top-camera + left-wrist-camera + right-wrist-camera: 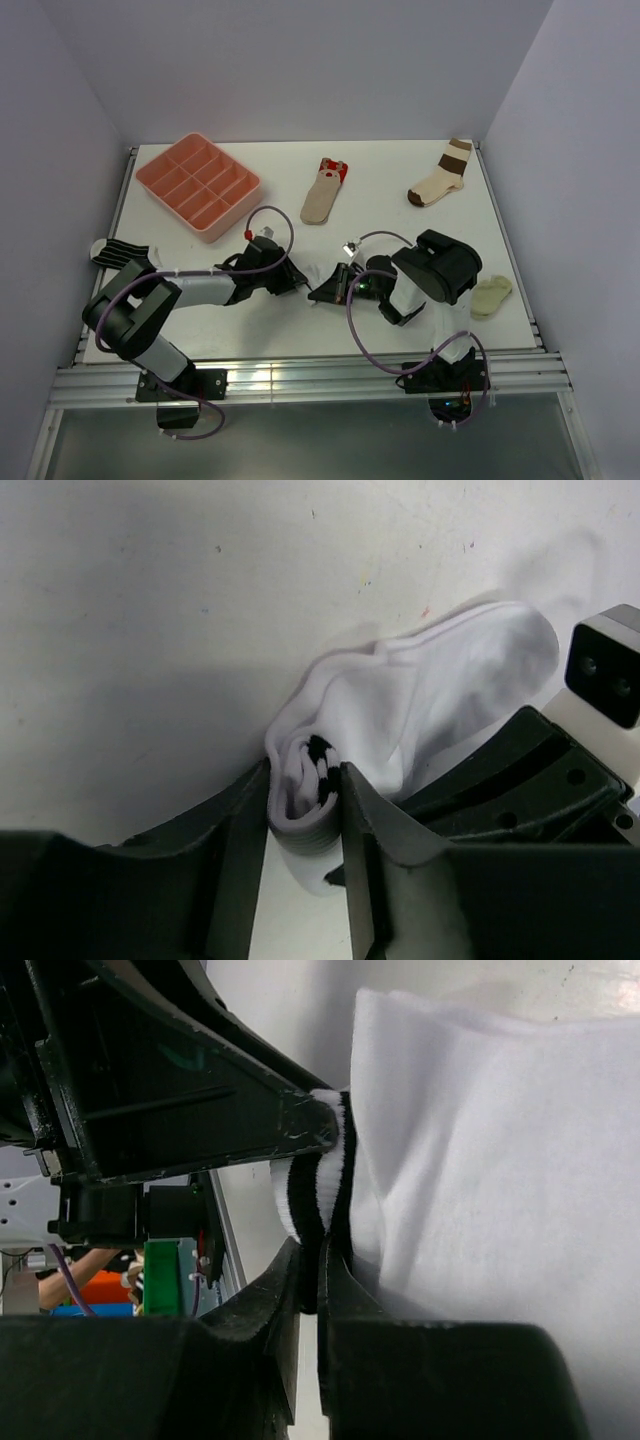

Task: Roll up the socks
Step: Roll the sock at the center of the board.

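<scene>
White table (400, 215), grey walls around. At centre of the top view, white sock (440, 695) held from both sides: left claw (305, 785) part-closed around the rolled cuff, right claw (315, 1265) almost shut on the cuff edge. Keep the roll tight, turn slowly, avoid pulling apart.

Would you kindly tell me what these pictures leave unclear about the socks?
- Top view: white sock almost wholly hidden beneath left gripper and right gripper.
- Top view: left arm covers part of the striped sock.
- Right wrist view: frame edge cuts off the white sock's far end.
</scene>
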`<state>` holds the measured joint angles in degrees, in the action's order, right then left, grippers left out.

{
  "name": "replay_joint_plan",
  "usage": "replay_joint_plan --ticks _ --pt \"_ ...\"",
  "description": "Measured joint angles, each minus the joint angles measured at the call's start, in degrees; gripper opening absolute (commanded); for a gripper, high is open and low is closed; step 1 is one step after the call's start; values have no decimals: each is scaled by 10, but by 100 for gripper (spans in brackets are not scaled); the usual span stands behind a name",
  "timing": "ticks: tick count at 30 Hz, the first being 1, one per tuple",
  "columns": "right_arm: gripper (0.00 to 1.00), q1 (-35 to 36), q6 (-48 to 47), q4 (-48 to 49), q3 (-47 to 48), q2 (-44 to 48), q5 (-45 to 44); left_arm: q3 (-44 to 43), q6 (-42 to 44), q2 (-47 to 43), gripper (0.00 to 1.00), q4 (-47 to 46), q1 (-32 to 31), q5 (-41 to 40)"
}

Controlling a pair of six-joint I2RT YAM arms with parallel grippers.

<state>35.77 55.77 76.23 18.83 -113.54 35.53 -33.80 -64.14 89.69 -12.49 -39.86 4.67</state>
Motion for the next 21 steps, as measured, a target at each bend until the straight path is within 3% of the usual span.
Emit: replay_joint_plan --ticks 5,9,15,21 --pt "30 0 -11 -63 9 36 -7 -32 -1 29 30 18 0 1" --pt "47 3 -52 -182 14 109 -42 -68 0 45 23 64 -2 -1" --pt "56 41 -134 -404 38 248 -162 -147 6 69 16 184 -13 -31" --pt "57 135 -211 -577 85 345 -352 -223 32 93 14 305 -23 -74"
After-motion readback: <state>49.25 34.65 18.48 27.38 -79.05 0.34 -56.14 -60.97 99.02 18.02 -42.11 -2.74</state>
